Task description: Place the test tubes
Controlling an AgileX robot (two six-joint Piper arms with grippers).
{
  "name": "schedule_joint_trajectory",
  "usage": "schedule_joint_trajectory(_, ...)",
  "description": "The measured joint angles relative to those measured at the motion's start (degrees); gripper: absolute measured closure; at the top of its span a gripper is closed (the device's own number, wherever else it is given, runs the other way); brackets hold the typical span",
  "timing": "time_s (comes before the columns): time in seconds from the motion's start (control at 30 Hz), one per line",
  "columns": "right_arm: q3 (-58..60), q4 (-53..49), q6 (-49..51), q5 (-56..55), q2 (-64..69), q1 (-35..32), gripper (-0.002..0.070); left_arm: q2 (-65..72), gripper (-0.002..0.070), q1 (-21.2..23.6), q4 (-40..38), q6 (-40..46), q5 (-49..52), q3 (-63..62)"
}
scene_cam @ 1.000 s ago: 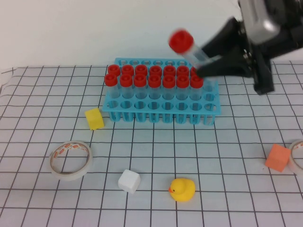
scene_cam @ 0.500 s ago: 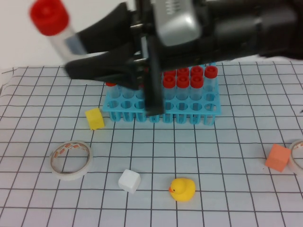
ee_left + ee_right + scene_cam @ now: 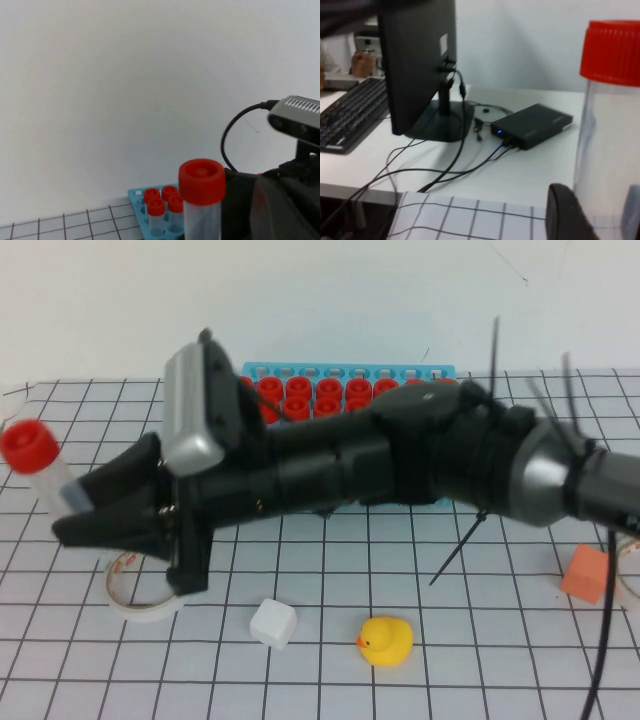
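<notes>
High view: the right gripper [image 3: 66,512] is stretched well to the left of the blue rack [image 3: 345,373]. Its jaws are clamped on the lower part of a red-capped test tube [image 3: 33,462], which leans away from the rack. The left gripper is nowhere visible; its fingers are together.

Left wrist view: the tube is upright, nearer to the camera than the rack's corner.

Right wrist view: one dark finger [image 3: 565,215] is beside the glass.

I think the risk is the way back. The arm lies across the rack, so a low return could knock the standing tubes [image 3: 300,390]. The low grip may also let the tube tilt.
</notes>
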Motion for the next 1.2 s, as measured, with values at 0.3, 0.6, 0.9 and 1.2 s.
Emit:
schedule_joint_trajectory(0.3,0.0,0.7,-3.0,0.7,0.5,3.4,0.0443,1.1,0.0477,-4.5,3.3,1.6,1.7,0.0)
schedule_joint_trajectory(0.6,0.0,0.7,-3.5,1.6,0.5,3.6,0.0443,1.9,0.0181,-4.5,5.6,2.3,5.3,0.0)
schedule_joint_trajectory(0.9,0.0,0.7,-4.4,7.0,0.5,3.6,0.0443,2.0,0.0169,-4.5,5.9,-0.9,3.1,0.0)
schedule_joint_trajectory(1.2,0.0,0.2,-4.4,7.9,0.5,5.1,0.0444,3.9,0.0261,-4.5,5.9,-3.2,1.9,0.0)
